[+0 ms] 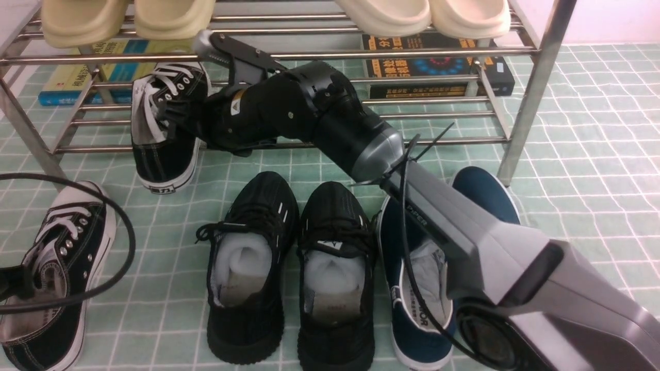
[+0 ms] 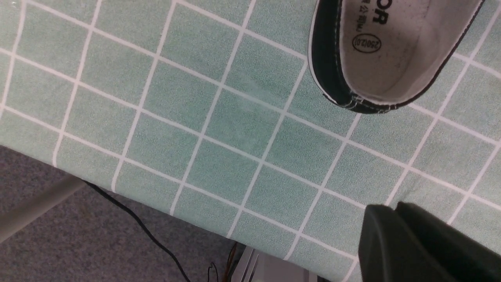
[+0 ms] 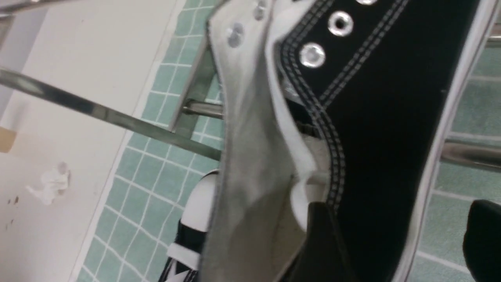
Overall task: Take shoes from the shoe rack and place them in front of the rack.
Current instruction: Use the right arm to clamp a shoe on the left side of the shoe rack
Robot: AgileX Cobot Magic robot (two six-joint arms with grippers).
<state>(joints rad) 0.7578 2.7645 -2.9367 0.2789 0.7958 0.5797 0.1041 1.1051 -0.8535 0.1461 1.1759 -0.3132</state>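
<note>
A black canvas sneaker [image 1: 165,134] with white laces lies tilted over the front bar of the shoe rack's [image 1: 536,87] lower tier, heel towards the floor. My right gripper [image 1: 178,116] is open astride its side wall [image 3: 375,117]: one finger [image 3: 325,239] is inside the shoe, the other [image 3: 483,235] outside and clear of the sole. Its mate [image 1: 56,273] lies on the floor at the left. The black knit pair [image 1: 252,257] [image 1: 335,268] stands in front of the rack. My left gripper [image 2: 393,207] hangs shut and empty over the mat, near a dark sneaker's heel [image 2: 332,78].
Beige slides [image 1: 170,18] [image 1: 428,15] sit on the top tier and books [image 1: 438,72] lie under the rack. Navy slip-ons [image 1: 412,319] stand on the floor under my right arm. A black cable [image 1: 124,247] loops over the left sneaker. The mat's edge [image 2: 156,207] is near the left gripper.
</note>
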